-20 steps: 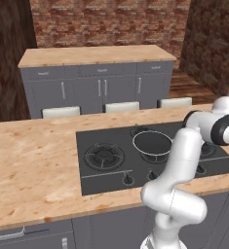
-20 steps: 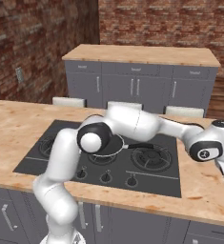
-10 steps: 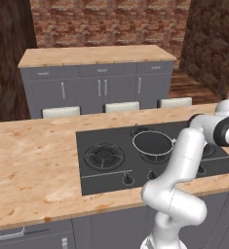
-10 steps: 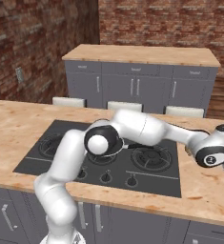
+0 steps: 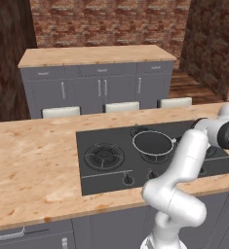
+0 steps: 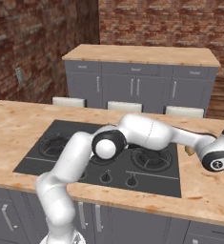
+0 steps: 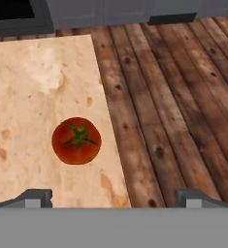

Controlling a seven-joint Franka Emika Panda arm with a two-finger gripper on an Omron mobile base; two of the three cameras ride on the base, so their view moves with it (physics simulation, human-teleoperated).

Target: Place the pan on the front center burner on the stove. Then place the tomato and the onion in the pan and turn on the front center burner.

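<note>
Pan [image 5: 153,143] on stove [image 5: 101,172], handle toward right; fingers [image 7: 35,197] wide apart above tomato [image 7: 76,140].

Open counter [image 7: 33,72] around tomato [image 7: 76,140]

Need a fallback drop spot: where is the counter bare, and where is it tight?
Widest bare patch: the counter left of the stove. Around the tomato there is bare counter on the inboard side, but the counter edge runs close beside it, with floor beyond. Crowded: the pan covers its burner, with the arm stretched across the stove.
</note>
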